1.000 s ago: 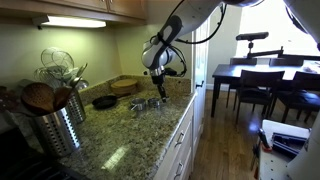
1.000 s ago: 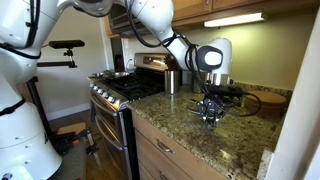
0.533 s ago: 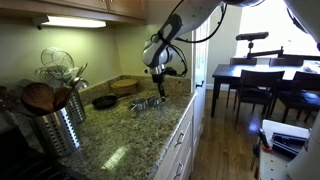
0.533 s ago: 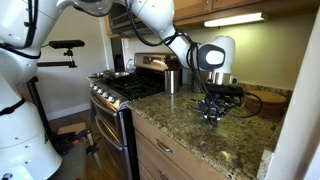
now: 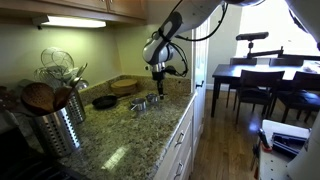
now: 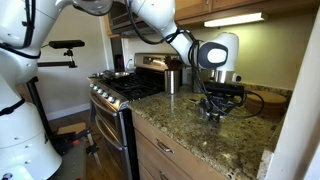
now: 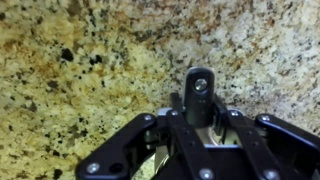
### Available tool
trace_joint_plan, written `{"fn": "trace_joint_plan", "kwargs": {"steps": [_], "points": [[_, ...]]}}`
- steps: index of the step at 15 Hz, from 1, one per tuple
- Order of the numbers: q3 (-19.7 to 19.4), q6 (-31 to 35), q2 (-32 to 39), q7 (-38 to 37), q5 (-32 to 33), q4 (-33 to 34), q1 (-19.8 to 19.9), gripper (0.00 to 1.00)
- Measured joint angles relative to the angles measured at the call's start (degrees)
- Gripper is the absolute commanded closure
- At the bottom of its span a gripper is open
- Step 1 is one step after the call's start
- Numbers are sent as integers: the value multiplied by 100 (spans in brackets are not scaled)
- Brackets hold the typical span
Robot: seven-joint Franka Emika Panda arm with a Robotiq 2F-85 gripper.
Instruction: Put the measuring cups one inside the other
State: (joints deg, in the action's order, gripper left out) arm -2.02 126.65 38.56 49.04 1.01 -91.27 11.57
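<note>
My gripper (image 5: 158, 88) hangs just above the granite counter (image 5: 120, 135), near its front edge. In the wrist view its fingers (image 7: 190, 118) stand close together with a shiny silver measuring cup (image 7: 207, 131) pinched between them; most of that cup is hidden under the gripper. More silver measuring cups (image 5: 141, 103) lie on the counter just beside the gripper. In an exterior view the gripper (image 6: 212, 108) sits low over the cups (image 6: 213, 118), which are small and hard to tell apart.
A small black skillet (image 5: 104, 101) and a wooden board (image 5: 126, 85) lie behind the cups. A ribbed steel utensil canister (image 5: 58, 125) stands near the camera. A stove (image 6: 125, 92) is along the counter. A dining table with chairs (image 5: 262, 85) stands beyond the counter.
My gripper has risen slightly above the counter, still shut. The cup by the gripper has moved with it; the other has stayed in place.
</note>
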Motion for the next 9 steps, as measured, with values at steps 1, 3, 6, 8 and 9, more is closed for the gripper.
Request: {"fn": "trace_joint_plan", "kwargs": {"steps": [1,3,6,8,9], "points": [[2,32,-14,-34,-42,1,9,87],[17,95,-45,-83,-132,3,36,87],[29,201,-73,-102,-262,15,57,87],[40,285,-77,-118,-325,32,60,87],[50,317,-77,-129,-358,46,63,87]]}}
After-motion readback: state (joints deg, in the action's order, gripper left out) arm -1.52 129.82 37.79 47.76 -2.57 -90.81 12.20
